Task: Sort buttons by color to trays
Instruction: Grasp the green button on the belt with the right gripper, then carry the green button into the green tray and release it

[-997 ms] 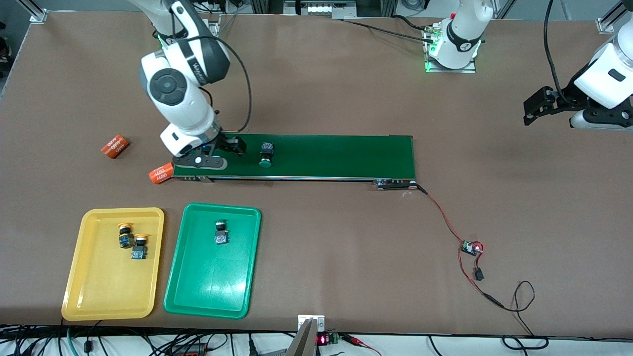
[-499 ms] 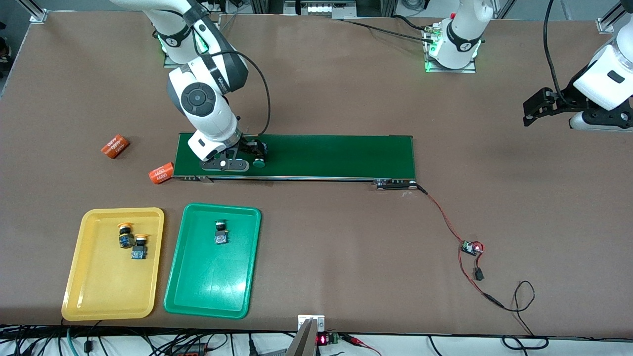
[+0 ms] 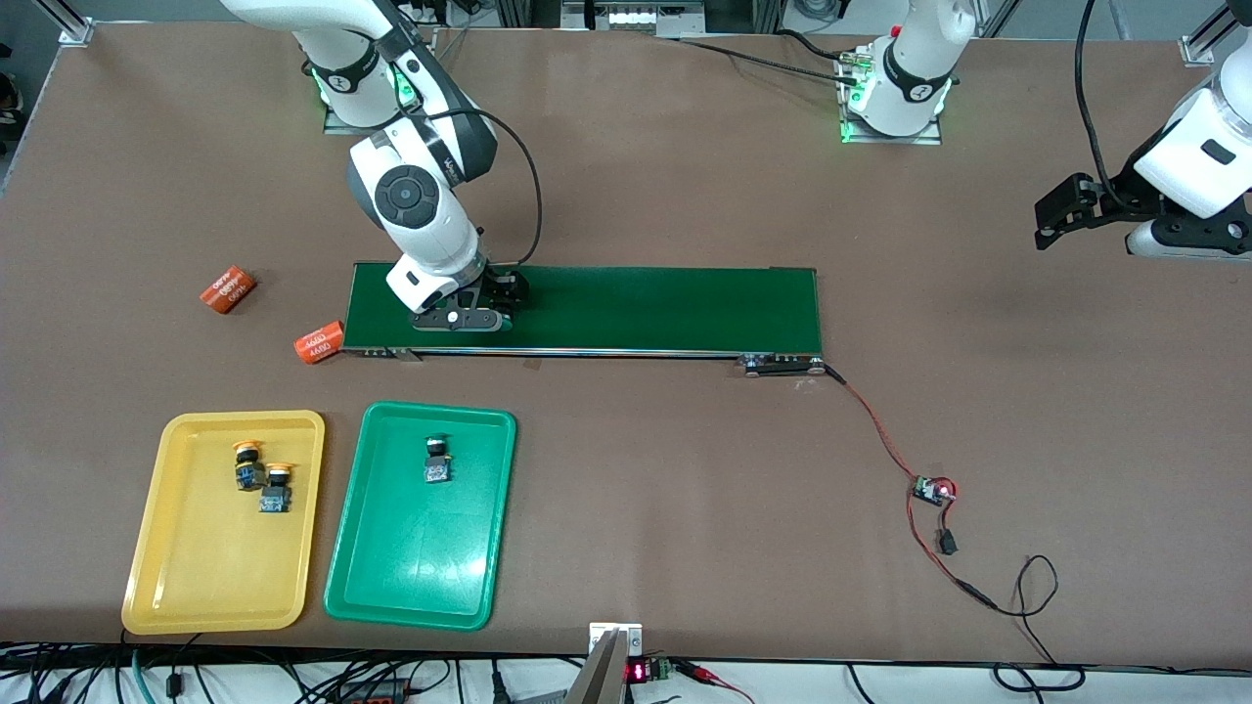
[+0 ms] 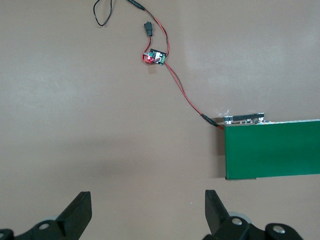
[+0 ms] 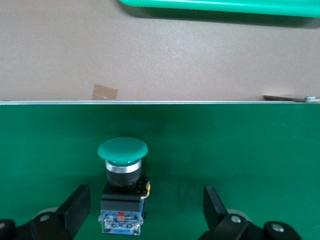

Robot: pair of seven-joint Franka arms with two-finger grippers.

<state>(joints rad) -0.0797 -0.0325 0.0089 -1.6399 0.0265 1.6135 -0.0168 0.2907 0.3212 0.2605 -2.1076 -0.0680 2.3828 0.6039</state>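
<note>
A green-capped button [image 5: 122,150] lies on the dark green belt [image 3: 665,308], its black-and-blue body between the open fingers [image 5: 75,206] of my right gripper [image 5: 145,210]. In the front view the right gripper [image 3: 504,293] sits low over the belt and hides most of this button. The green tray [image 3: 411,557] holds one green button [image 3: 436,460]. The yellow tray [image 3: 205,567] holds two yellow-orange buttons [image 3: 246,464] [image 3: 277,489]. My left gripper [image 3: 1056,210] waits open and empty over bare table at the left arm's end; it also shows in the left wrist view [image 4: 148,210].
Two orange cylinders printed 4680 lie near the belt's end toward the right arm, one on the table [image 3: 227,289], one at the belt's corner [image 3: 319,343]. A small circuit board [image 3: 931,489] with red and black wires trails from the belt's other end. The green tray's edge [image 5: 220,6] shows in the right wrist view.
My right gripper has moved along the belt toward the left arm's end and come down around the green button, which now is mostly hidden in the front view. The left arm has not moved.
</note>
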